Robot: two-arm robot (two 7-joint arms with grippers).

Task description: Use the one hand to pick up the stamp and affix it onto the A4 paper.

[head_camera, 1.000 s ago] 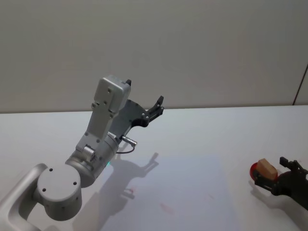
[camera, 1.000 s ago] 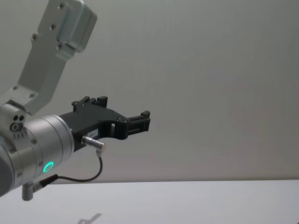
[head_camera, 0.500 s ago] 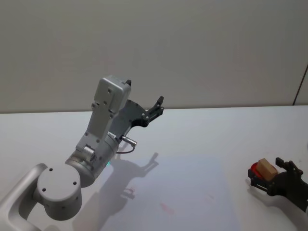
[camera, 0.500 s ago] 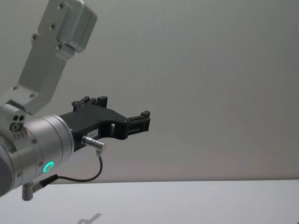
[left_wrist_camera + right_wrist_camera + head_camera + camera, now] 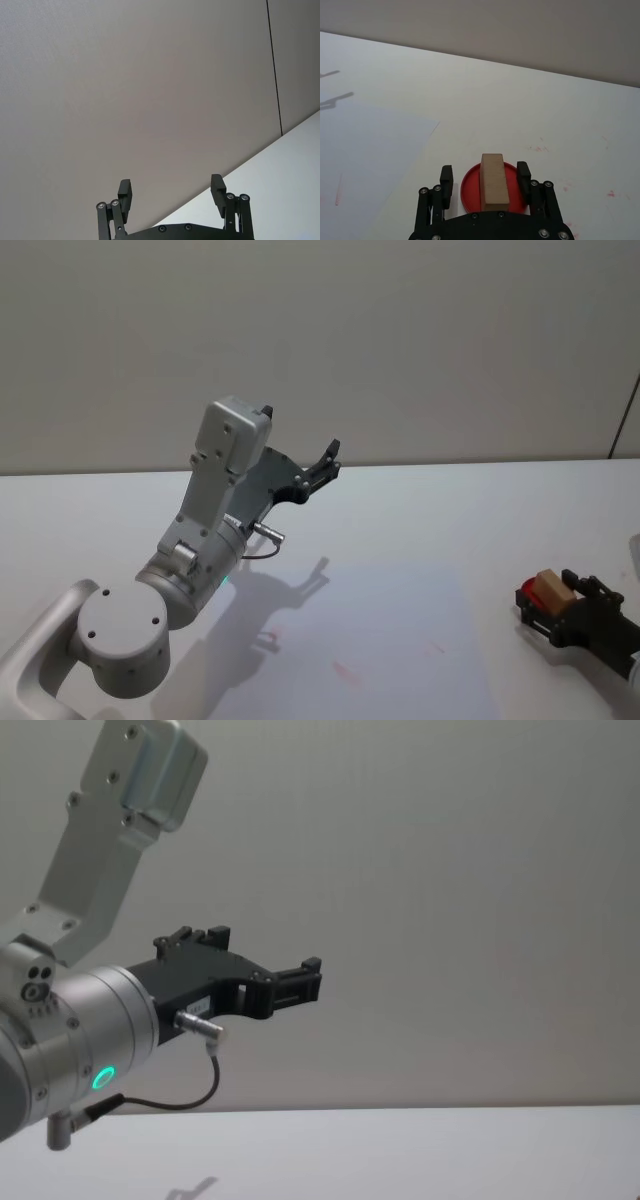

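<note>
The white table (image 5: 420, 510) spreads across your whole workspace, and the A4 paper (image 5: 365, 150) lies flat on it, a faintly bluish sheet in the middle. Its near corner is well apart from the stamp.

Your left arm is parked on the left and raised. The left gripper (image 5: 171, 187) has its fingers spread on nothing and points toward the wall.

Your right gripper (image 5: 484, 171) is the one at work, low at the right side of the table. Its jaws are apart and straddle the stamp, with a clear gap showing on each side, so nothing is pinched yet.

Under it sits a round red ink pad (image 5: 470, 187) flat on the table, just beside the paper's edge but not on it.

The stamp (image 5: 494, 182) stands on that pad, a small light-brown wooden block with its long sides facing the two fingers.

Expect it to be light, rigid and hard to damage. Bare wood against ridged fingers should grip well enough with modest squeeze.

Take it across the two long flat faces, centred along its length, so it does not twist as it lifts. How far down the block your fingers reach is hard to judge from these angles, so you probably want them low but above the inked face.

The pad may cling a little, so lift straight up.
</note>
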